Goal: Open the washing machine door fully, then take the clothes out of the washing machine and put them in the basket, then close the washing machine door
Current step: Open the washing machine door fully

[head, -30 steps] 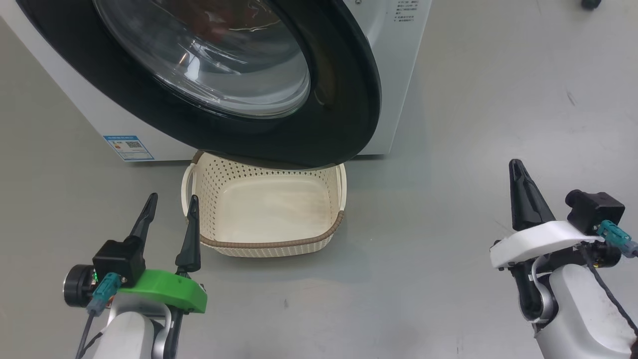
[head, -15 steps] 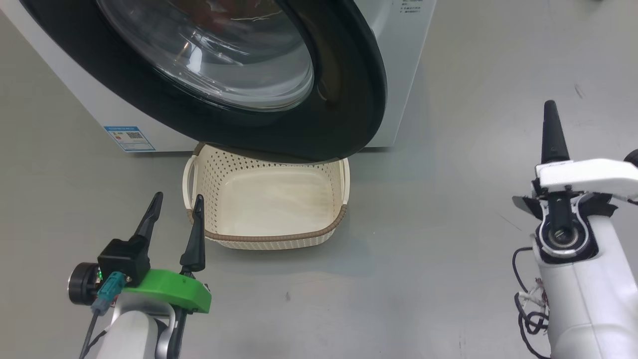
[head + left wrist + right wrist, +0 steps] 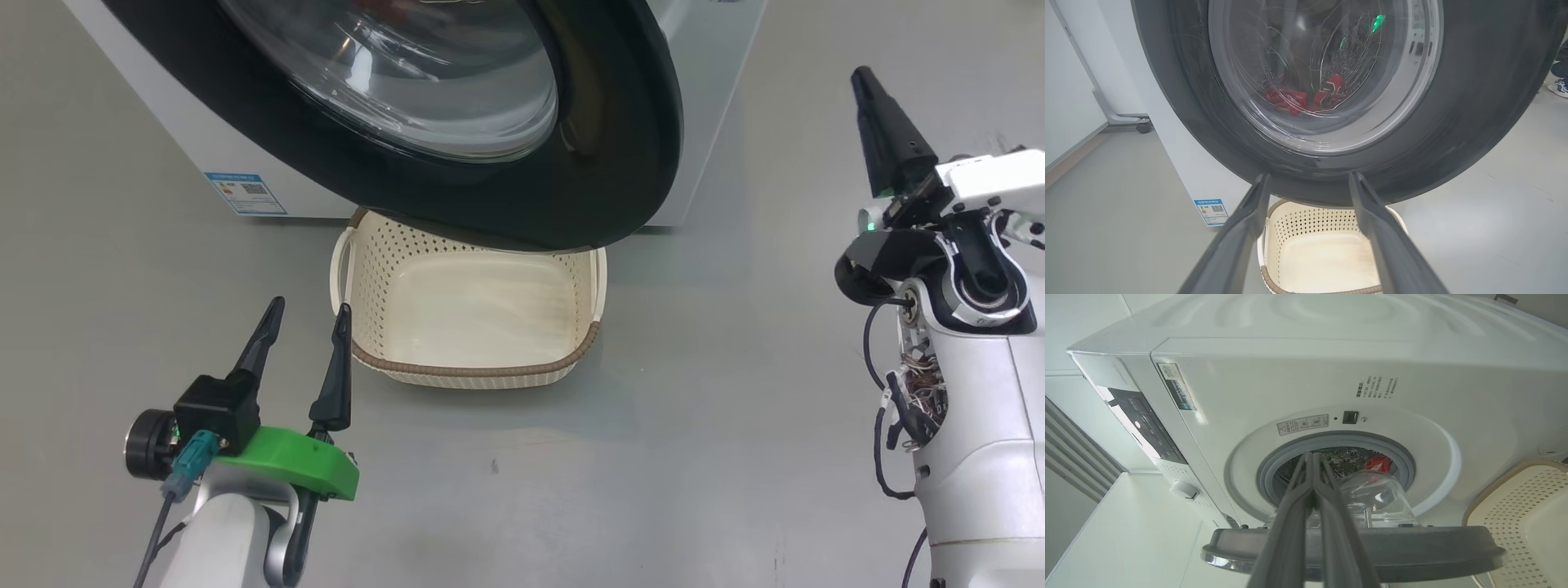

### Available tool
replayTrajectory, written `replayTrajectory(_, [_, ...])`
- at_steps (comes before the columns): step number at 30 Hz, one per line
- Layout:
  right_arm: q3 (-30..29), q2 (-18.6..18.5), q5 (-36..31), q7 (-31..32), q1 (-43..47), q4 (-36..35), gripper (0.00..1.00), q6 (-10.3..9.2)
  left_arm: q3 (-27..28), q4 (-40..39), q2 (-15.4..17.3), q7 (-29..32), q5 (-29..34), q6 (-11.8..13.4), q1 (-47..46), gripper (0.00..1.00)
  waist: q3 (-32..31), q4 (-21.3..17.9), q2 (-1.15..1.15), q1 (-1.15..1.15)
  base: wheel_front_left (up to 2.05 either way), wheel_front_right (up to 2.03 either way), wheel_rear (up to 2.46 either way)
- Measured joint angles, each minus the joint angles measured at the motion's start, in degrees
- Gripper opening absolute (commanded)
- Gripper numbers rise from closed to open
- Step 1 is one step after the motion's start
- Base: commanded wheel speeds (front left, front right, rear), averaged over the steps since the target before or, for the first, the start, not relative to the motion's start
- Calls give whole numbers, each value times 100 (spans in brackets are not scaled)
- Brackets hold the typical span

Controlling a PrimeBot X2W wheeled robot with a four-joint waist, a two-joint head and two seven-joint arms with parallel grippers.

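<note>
Two grippers in shot, and neither has a hold on anything. Lower left of the head view, the left gripper (image 3: pixel 312 305): green collar, two dark fingers spread wide and pointing up-frame, the inner one just beside the near-left corner of the basket (image 3: pixel 473 374). Upper right, the right gripper (image 3: pixel 864 77): fingers pressed together into one dark spike, clear of the machine, nothing between them. Top centre, the washing machine door (image 3: pixel 629 122), a big black ring around bulging glass, swung partly out from the washing machine (image 3: pixel 710 73) and overhanging the basket's far edge. That basket sits on the grey floor (image 3: pixel 735 408) at centre frame, cream bottom in plain sight. A blue label (image 3: pixel 245 193) shows low on the machine's front, left of the basket. Over to the left wrist view: through the glass, the clothes (image 3: pixel 1290 100), red and bunched low in the drum. And the right wrist view looks past the door's edge into the grey-rimmed opening, a scrap of red showing inside at its right.
</note>
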Motion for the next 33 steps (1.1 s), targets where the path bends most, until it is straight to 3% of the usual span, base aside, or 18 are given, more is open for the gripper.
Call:
replayTrajectory(15, [464,-108,121,1257,-760,658,0,-506,-233,12,0,0,-166,-2,-131,100,158,415,0,0,0,0,0])
replayTrajectory(33, [638,-169,238,1906,-1160,1195,0,-594,-241,4,-1,0,-213,19,-236,100,313,633,0,0,0,0,0])
